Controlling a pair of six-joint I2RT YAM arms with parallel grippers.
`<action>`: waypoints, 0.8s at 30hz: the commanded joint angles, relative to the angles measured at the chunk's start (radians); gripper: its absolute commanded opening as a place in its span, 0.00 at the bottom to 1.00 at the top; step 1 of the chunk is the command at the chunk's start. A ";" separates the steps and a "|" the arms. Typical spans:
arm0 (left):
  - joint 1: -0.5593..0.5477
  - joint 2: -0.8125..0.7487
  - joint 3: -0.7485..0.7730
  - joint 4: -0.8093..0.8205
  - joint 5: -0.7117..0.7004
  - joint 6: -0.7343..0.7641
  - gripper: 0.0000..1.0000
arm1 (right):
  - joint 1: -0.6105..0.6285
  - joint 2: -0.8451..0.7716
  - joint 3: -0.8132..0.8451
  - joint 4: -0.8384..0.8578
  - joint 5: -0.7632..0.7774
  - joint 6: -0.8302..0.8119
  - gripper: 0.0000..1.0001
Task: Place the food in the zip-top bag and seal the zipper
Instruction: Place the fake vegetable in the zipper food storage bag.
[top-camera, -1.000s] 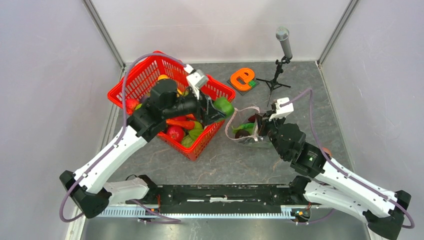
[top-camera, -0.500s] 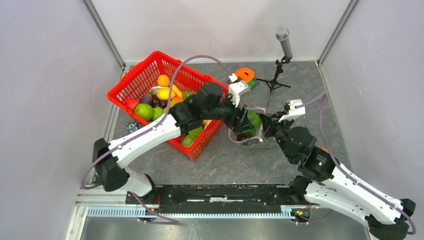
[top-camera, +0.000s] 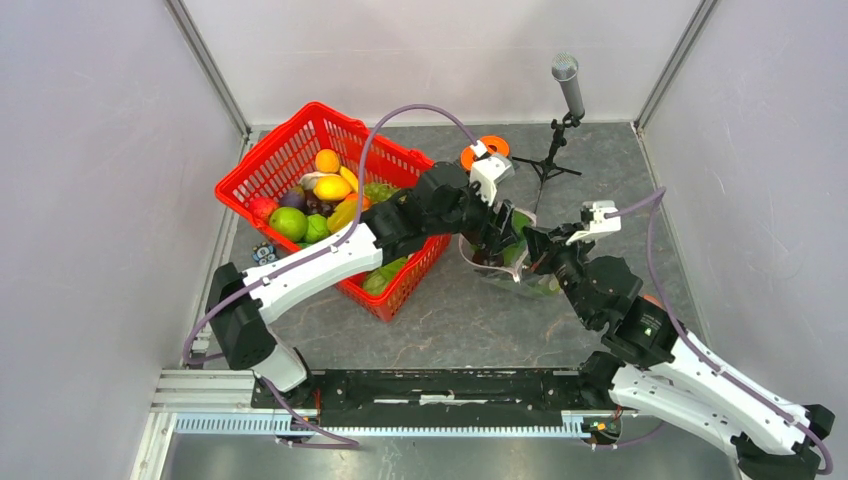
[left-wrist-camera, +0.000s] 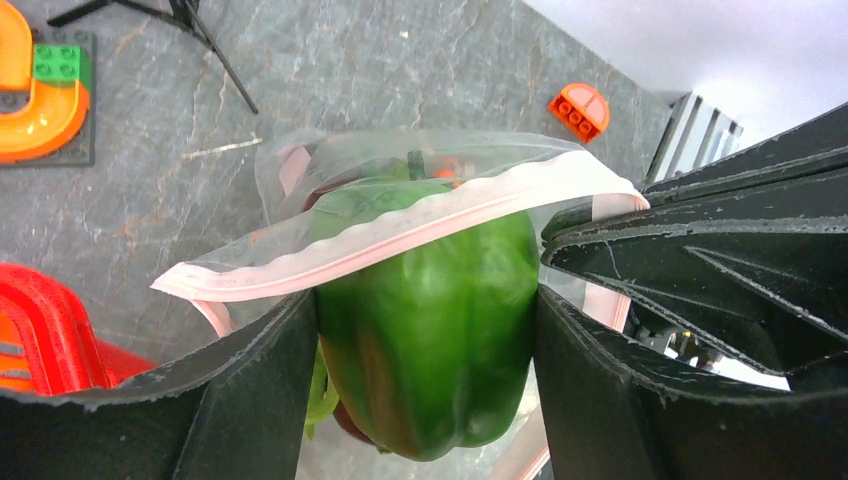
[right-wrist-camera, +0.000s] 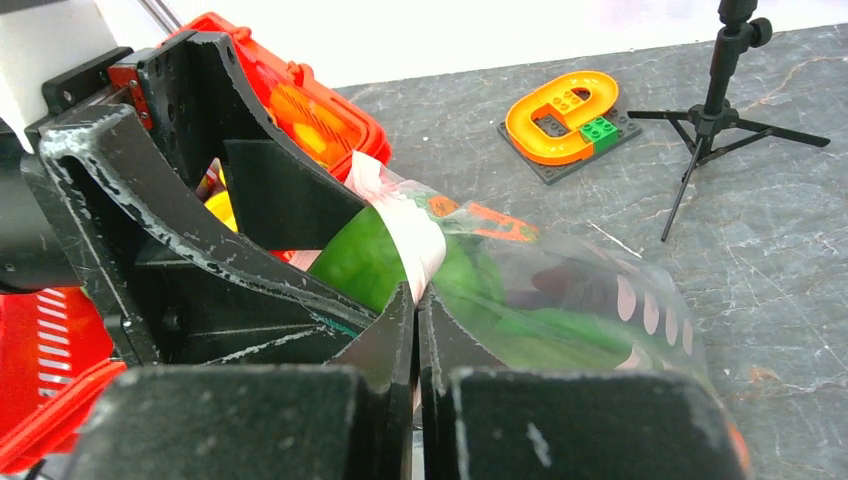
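Zipper (left-wrist-camera: 400, 235) across pepper (left-wrist-camera: 430, 330): wrist views, not overhead.

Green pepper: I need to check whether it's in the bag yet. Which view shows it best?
Left wrist. The pepper fills the centre, held in the left gripper, its far end past the bag zipper. Right wrist shows only a green patch behind the zipper. The top view shows a small green bit, mostly hidden.

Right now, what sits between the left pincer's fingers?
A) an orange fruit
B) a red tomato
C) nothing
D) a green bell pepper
D: the left pincer clamps a green bell pepper at the mouth of the zip-top bag, whose edge the right pincer pinches.
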 joint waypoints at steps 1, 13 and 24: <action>-0.007 0.018 0.062 0.133 0.042 -0.010 0.53 | 0.006 -0.036 0.029 0.082 0.061 0.077 0.00; -0.005 -0.010 0.112 0.097 0.127 0.005 1.00 | 0.006 -0.060 0.064 0.063 0.267 0.035 0.00; -0.005 -0.192 0.008 0.110 0.072 0.059 1.00 | 0.005 -0.018 0.231 0.001 0.013 -0.218 0.00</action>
